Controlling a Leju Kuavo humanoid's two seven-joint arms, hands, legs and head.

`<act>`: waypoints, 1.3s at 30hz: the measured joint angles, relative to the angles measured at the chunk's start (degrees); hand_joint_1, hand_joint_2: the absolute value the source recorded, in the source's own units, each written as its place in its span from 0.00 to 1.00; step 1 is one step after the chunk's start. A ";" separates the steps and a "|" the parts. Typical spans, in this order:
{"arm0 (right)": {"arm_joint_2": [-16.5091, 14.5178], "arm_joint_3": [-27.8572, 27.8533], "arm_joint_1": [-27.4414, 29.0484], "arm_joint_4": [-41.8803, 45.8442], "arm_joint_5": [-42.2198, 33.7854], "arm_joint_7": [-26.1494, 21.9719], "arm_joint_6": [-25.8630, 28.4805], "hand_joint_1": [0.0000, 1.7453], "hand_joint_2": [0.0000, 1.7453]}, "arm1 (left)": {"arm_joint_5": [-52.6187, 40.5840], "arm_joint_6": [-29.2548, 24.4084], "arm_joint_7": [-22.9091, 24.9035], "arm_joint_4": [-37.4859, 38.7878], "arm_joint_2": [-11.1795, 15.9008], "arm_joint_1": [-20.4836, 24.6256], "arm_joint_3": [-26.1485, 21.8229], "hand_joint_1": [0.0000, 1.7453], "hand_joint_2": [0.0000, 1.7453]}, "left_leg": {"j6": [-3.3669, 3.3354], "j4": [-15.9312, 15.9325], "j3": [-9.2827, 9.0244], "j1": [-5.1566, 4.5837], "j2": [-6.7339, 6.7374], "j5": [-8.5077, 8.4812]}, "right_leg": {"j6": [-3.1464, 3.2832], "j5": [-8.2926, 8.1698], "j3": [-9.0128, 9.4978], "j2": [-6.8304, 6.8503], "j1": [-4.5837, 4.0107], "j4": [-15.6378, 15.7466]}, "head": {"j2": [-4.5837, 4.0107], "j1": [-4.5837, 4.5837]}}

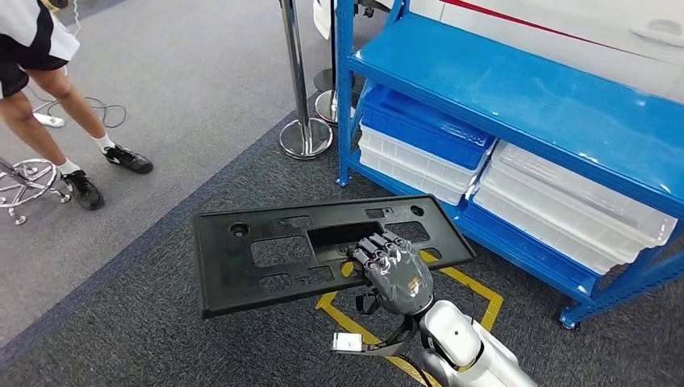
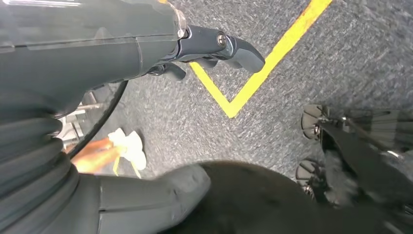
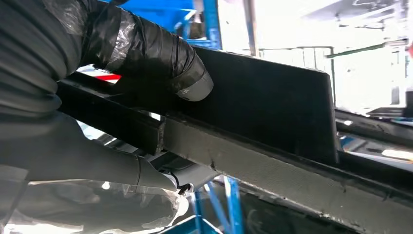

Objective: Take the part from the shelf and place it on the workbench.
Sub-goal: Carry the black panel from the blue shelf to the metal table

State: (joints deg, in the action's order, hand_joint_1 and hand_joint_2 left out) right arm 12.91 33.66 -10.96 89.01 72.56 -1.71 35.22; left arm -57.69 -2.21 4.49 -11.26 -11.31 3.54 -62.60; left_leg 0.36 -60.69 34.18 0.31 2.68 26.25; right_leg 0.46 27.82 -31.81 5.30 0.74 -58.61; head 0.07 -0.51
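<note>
The part (image 1: pixel 266 254) is a long flat black plastic panel with several cut-outs, held tilted above the grey carpet in front of the blue shelf (image 1: pixel 516 89). My right hand (image 1: pixel 393 270) grips its near long edge toward the right end, fingers over the top face. In the right wrist view the thumb and fingers of the right hand (image 3: pixel 146 53) clamp the part's dark rim (image 3: pixel 272 97). My left hand (image 2: pixel 97 39) hangs over the carpet with its fingers (image 2: pixel 234 46) apart and nothing in them.
White bins (image 1: pixel 565 201) and a blue bin (image 1: pixel 427 121) fill the shelf's lower level. A chrome post base (image 1: pixel 306 137) stands left of the shelf. A person (image 1: pixel 48 89) and a chair base (image 1: pixel 28 181) are at far left. Yellow floor tape (image 1: pixel 476 290) lies under the part.
</note>
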 joint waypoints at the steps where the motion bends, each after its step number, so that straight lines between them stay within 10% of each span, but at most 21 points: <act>1: 0.15 -0.27 0.29 0.43 0.01 0.04 0.25 1.00 1.00 | 0.02 -0.24 -0.08 0.00 -0.04 0.03 0.00 0.00 1.00 | -0.38 1.77 -0.87 -0.20 0.56 -0.31 | -0.30 0.07 0.07 0.54 -0.12 -0.02 | 0.00 -0.01; 4: 0.51 -1.01 0.83 1.57 0.01 0.09 0.80 1.00 1.00 | 0.10 -0.62 -0.21 0.00 -0.20 -0.12 -0.01 0.00 1.00 | -1.41 2.57 -0.79 -0.32 -0.63 -0.64 | -1.21 0.17 0.39 1.76 -0.17 0.08 | 0.00 -0.01; 8: 1.11 -1.79 1.36 2.28 0.01 0.09 1.04 1.00 1.00 | 0.12 -0.75 -0.32 0.00 -0.60 0.02 -0.02 0.00 1.00 | -2.77 3.46 -0.89 -0.04 -2.78 -1.53 | -1.88 5.55 -2.81 -3.79 0.32 -7.87 | 0.00 -0.03; 11: 1.50 -2.00 2.17 2.40 0.01 0.08 1.08 1.00 1.00 | 0.12 -0.76 -0.34 0.00 -0.73 0.10 -0.02 0.00 1.00 | -3.06 3.16 -0.48 -0.19 -5.10 -1.72 | -1.94 7.86 -6.69 -5.20 0.37 -15.85 | 0.00 -0.03; 15: 1.83 -2.40 2.54 2.68 -0.41 -0.03 1.10 1.00 1.00 | 0.27 -0.69 0.23 0.00 -0.82 0.06 -0.03 0.00 1.00 | -2.53 1.91 0.00 -0.22 -8.36 -1.49 | -1.71 1.29 -1.12 -8.45 0.84 -4.03 | 0.00 -0.02; 17: 1.90 -2.60 2.79 3.05 -0.92 -0.32 1.09 1.00 1.00 | 0.25 -0.40 0.55 0.00 -0.82 0.13 -0.04 0.00 1.00 | -1.77 1.52 0.69 -0.18 -9.71 -1.62 | -1.59 0.96 -0.06 -10.09 0.85 -1.31 | 0.00 -0.02; 19: 1.89 -2.67 2.94 3.35 -1.15 -0.71 1.09 1.00 1.00 | 0.11 -0.16 0.79 0.00 -0.70 0.00 -0.05 0.00 1.00 | -0.93 1.61 1.25 -0.01 -10.88 -1.96 | -1.11 0.70 -0.12 -8.90 0.77 -1.02 | 0.00 -0.02; 26: 1.91 -2.88 3.84 3.42 -1.46 -1.43 1.90 1.00 1.00 | 0.28 1.05 0.47 0.00 0.43 0.10 -0.15 0.00 1.00 | 0.70 -13.77 8.46 0.30 -3.25 5.27 | 0.50 0.39 0.09 -2.86 0.34 -0.36 | 0.00 0.02; 31: 2.02 -4.01 5.94 4.11 -2.58 -2.32 3.03 1.00 1.00 | 0.44 2.53 -0.48 -0.02 2.16 -0.11 -0.21 0.00 1.00 | -0.23 0.38 0.52 -0.08 0.53 -0.58 | -0.27 0.96 0.67 0.68 0.06 -0.38 | 0.00 0.02; 34: 2.23 -4.87 7.30 4.69 -4.06 -3.69 3.57 1.00 1.00 | -0.15 3.56 -0.87 -0.05 3.49 -0.27 -0.22 0.00 1.00 | -1.57 1.94 0.09 -0.57 0.06 -0.76 | -1.21 1.08 1.18 2.29 -0.12 0.00 | 0.00 0.02; 39: 2.27 -5.41 10.64 4.91 -4.49 -5.87 4.18 1.00 1.00 | -3.71 5.41 -0.97 -0.07 5.98 -0.75 0.63 0.00 1.00 | -3.09 3.69 -0.98 0.00 -3.16 -1.78 | -1.83 7.18 -2.36 -4.03 0.30 -9.35 | 0.00 -0.01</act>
State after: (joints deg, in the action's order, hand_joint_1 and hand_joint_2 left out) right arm 15.18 28.25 -0.32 93.92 68.07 -7.58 39.41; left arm -61.40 3.19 3.51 -11.32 -5.33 2.80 -61.97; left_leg -2.73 -57.00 33.21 0.31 -0.48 24.47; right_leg -1.37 35.00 -34.17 1.26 1.04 -67.96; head 0.07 -0.51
